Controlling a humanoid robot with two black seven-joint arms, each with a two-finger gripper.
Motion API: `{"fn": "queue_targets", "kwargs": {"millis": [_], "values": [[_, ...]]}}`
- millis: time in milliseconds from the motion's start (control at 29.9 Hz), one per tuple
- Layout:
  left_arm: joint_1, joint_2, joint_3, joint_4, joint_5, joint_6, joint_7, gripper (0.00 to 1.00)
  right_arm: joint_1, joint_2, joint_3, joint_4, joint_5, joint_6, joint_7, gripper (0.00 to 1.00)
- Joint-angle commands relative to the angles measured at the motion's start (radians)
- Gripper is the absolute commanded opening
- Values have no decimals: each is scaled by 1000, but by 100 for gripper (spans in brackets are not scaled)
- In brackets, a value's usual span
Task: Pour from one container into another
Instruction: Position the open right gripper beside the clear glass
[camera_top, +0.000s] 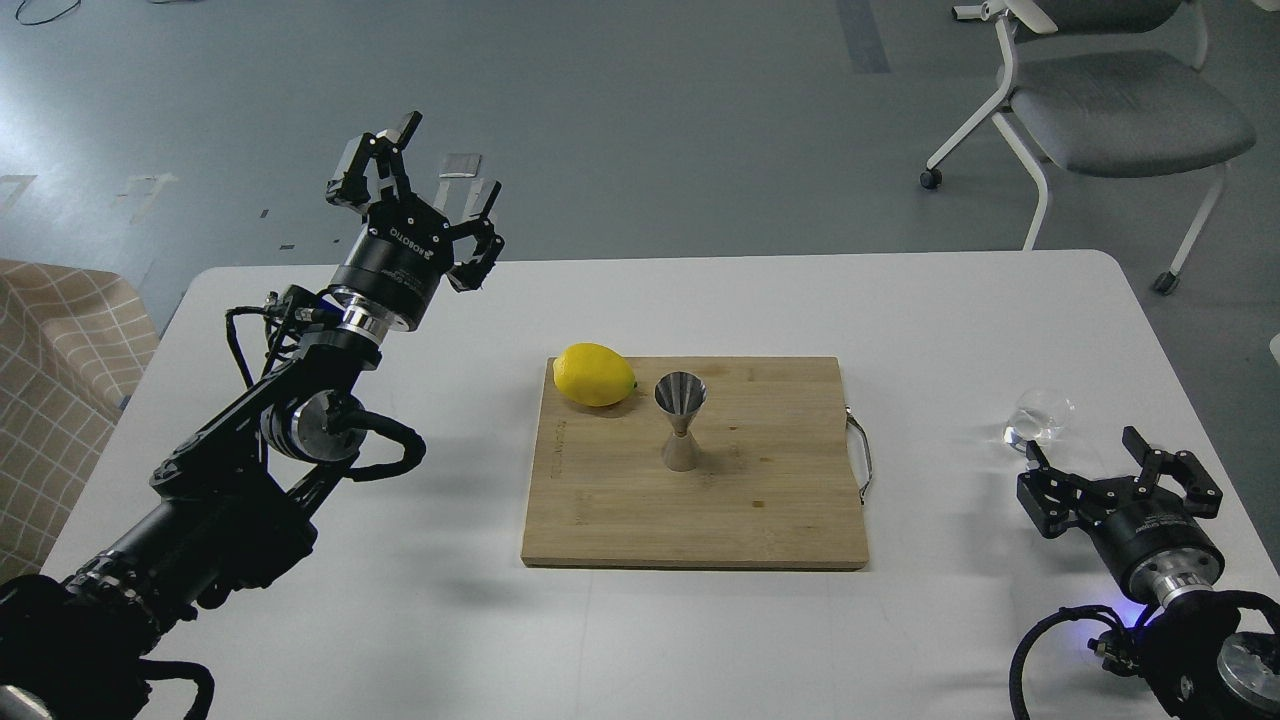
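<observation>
- Right tool (1107, 449) spread open, empty, just short of the glass cup (1038, 418), right of the cutting board (695, 500).
- Left tool (440, 165) open, raised left of board.
- Jigger (681, 420) upright on board, beside lemon (594, 374).

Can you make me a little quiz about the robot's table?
1. True or false: the lemon lies on the wooden board.
2. Which is nearer the glass cup: A) left tool B) right tool?
3. What shiny thing stands beside the lemon?

Key: 1 true; 2 B; 3 the metal jigger.
</observation>
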Motion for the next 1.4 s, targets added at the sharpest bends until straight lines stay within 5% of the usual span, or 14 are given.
{"fn": "queue_targets", "kwargs": {"millis": [0,1370], "values": [[0,0,0,0,0,0,0,98,9,0,0,-10,0,17,-2,93],[0,0,0,0,2,0,0,98,85,0,-32,-203,20,169,-7,90]]}}
